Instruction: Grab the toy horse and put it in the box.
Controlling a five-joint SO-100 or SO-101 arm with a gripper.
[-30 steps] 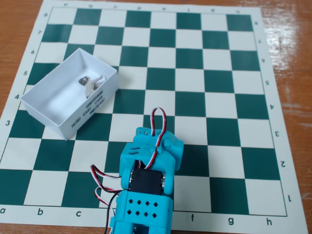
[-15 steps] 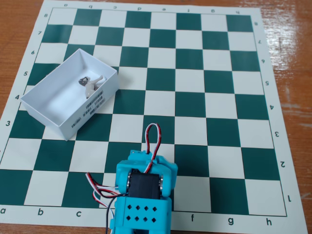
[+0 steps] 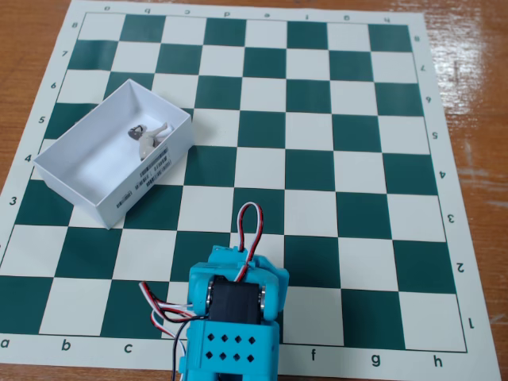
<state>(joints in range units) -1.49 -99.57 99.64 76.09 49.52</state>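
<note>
The fixed view looks down on a green-and-white chessboard mat (image 3: 317, 159) laid on a brown wooden table (image 3: 468, 71); the mat carries printed letters along its near edge and numbers along its sides.

The box (image 3: 75, 163) sits on the left part of the mat, set at a diagonal to the squares; it is white, shallow and thin-walled; a small black printed label (image 3: 149, 176) shows on the outside of its long wall facing the camera.

The toy horse (image 3: 145, 136) lies inside the box, towards the upper right end of it, close to the long wall that bears the label; it is whitish-grey with a darker head end; it appears to lie on its side with thin legs pointing up and to the right, though the figure is too small to confirm its pose with certainty; nothing is touching it apart from the box floor.

The arm (image 3: 234, 325) occupies the bottom centre of the view; it is turquoise plastic with a black motor body set in it; red, white and black wires (image 3: 250, 226) loop above it and out to its left; it stands well apart from the box.

The end effector is not visible; only the arm's body and motor housing show; its opening and any load cannot be seen.
</note>
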